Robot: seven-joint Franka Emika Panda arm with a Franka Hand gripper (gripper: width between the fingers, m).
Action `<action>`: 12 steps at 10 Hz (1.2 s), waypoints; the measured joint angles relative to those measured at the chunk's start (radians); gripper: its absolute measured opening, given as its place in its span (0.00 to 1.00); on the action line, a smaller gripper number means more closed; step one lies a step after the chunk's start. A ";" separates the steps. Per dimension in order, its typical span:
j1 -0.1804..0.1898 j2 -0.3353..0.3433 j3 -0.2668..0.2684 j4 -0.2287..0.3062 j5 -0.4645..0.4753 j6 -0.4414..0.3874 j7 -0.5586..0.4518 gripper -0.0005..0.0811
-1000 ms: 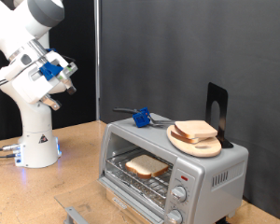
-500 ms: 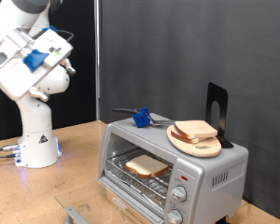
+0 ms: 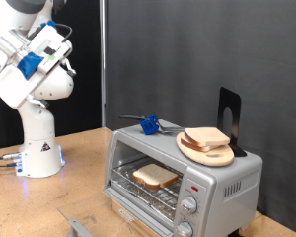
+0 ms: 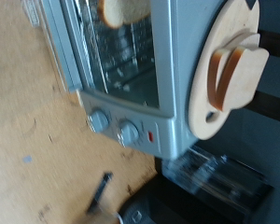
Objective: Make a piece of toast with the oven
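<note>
The oven (image 3: 184, 181) sits on the wooden tabletop (image 3: 79, 193) at the exterior view's lower right, its door dropped open toward the bottom of the picture. The piece of toast (image 3: 155, 176) lies flat on the wire rack (image 3: 143, 183) inside the open cavity. On the oven's roof rests a round wooden board (image 3: 206, 150) carrying two more slices of bread (image 3: 206, 138), and just behind it stands a dark upright holder (image 3: 230, 120). A small blue object (image 3: 148, 123) with a thin dark handle lies on the roof toward the exterior view's left. Two round knobs (image 3: 190, 216) sit on the oven's front panel, below a small red mark (image 3: 194, 188).

The arm's white base (image 3: 37, 148) stands on the tabletop at the exterior view's left, well apart from the oven. The gripper (image 3: 47, 51) is raised high near the exterior view's top left, far from the toast and the board. Nothing lies between it and the oven except open space. The fingers stand wide apart, and no object shows between them. The wrist view shows no fingers; it takes in the oven front, its knobs (image 4: 115, 127) and the board (image 4: 222, 70) from a distance.
</note>
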 joint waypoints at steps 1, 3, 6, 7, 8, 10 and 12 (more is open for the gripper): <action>-0.013 0.018 0.000 0.018 -0.104 -0.068 0.057 1.00; -0.021 0.087 0.012 0.047 -0.256 -0.102 0.078 1.00; -0.021 0.122 0.033 0.040 -0.253 -0.033 0.076 1.00; -0.018 0.122 0.013 0.046 -0.236 -0.109 0.045 1.00; -0.018 0.126 -0.026 0.057 -0.210 -0.214 -0.010 1.00; -0.019 0.142 -0.086 0.061 -0.165 -0.275 -0.134 1.00; -0.019 0.184 -0.103 0.063 -0.118 -0.227 -0.227 1.00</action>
